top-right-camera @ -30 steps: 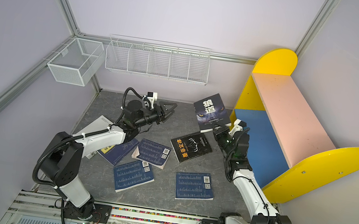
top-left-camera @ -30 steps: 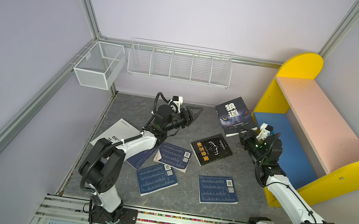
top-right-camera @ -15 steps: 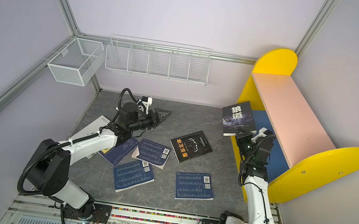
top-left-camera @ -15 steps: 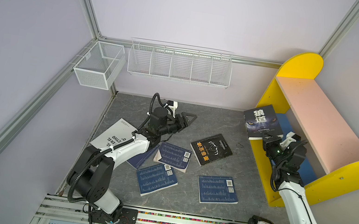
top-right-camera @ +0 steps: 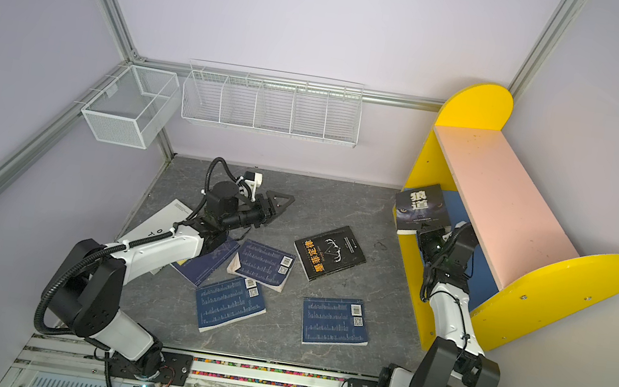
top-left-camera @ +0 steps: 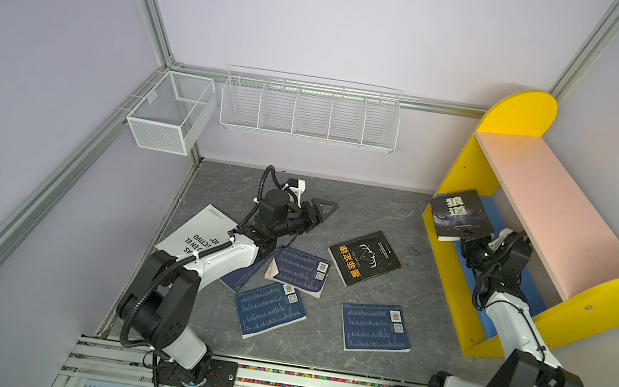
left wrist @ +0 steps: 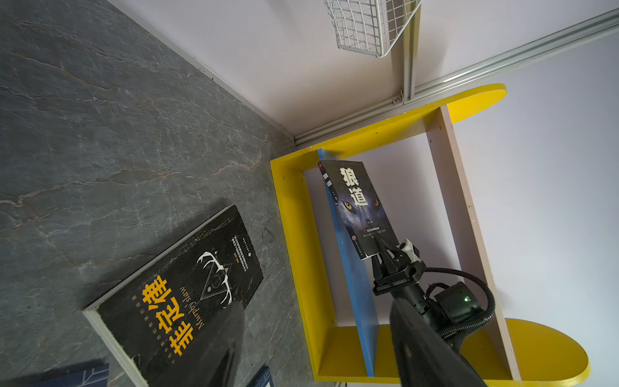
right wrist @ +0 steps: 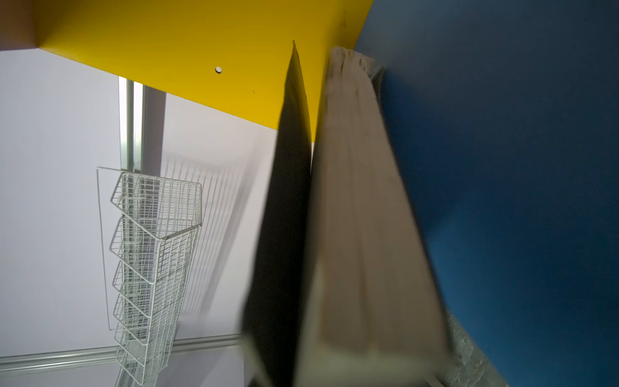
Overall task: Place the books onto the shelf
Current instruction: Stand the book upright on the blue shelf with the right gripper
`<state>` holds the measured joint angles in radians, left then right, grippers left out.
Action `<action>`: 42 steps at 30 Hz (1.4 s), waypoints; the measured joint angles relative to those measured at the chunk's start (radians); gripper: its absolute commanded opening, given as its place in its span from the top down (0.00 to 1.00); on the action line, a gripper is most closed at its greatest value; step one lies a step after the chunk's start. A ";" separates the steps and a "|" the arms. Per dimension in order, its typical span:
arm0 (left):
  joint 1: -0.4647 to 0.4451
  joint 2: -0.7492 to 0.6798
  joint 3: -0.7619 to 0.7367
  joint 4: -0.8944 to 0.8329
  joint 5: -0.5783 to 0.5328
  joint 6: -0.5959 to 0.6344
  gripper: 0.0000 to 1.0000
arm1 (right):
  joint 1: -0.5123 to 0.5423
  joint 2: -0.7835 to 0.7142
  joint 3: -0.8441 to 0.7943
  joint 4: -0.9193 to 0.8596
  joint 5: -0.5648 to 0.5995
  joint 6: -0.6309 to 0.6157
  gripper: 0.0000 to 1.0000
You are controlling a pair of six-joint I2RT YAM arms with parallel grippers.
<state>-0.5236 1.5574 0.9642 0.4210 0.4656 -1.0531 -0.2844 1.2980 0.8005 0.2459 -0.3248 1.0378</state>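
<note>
Pinches the wolf-cover book (top-left-camera: 459,218) by its lower edge with the right fingers (left wrist: 385,249), cover tilted, at the far end of the shelf (top-left-camera: 549,207), in the open front above the blue lower board (left wrist: 355,284), close to the yellow side panel. Has the deer-cover book (top-left-camera: 365,258), several navy books (top-left-camera: 269,310) and the white book (top-left-camera: 196,231) flat on the counter (top-left-camera: 380,214). Hovers over the counter's far part with the left fingers (top-left-camera: 322,205) spread, gripping nothing.
</note>
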 measured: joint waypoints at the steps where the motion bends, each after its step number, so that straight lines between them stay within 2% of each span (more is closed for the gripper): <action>1: 0.000 0.001 0.000 0.000 0.000 0.000 0.30 | -0.001 0.013 0.005 0.011 0.003 0.000 0.90; 7: 0.000 0.001 -0.002 0.000 0.000 0.000 0.30 | -0.016 0.122 0.040 0.088 -0.002 0.001 0.90; 12: 0.002 0.004 -0.007 -0.002 -0.001 0.000 0.30 | -0.032 0.183 0.079 0.080 -0.014 0.000 0.91; 28: 0.008 0.126 -0.006 0.035 0.014 -0.039 0.33 | -0.133 0.197 0.092 0.069 0.008 -0.013 0.90; 33: 0.008 0.163 -0.006 0.068 0.033 -0.074 0.33 | -0.147 0.270 0.158 0.048 -0.035 -0.030 0.91; 42: 0.008 0.163 0.008 0.107 0.058 -0.102 0.33 | -0.166 0.311 0.164 0.011 -0.089 -0.045 0.91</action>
<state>-0.5152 1.7199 0.9726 0.5282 0.5232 -1.1549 -0.4500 1.6093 0.9642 0.2573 -0.4137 0.9932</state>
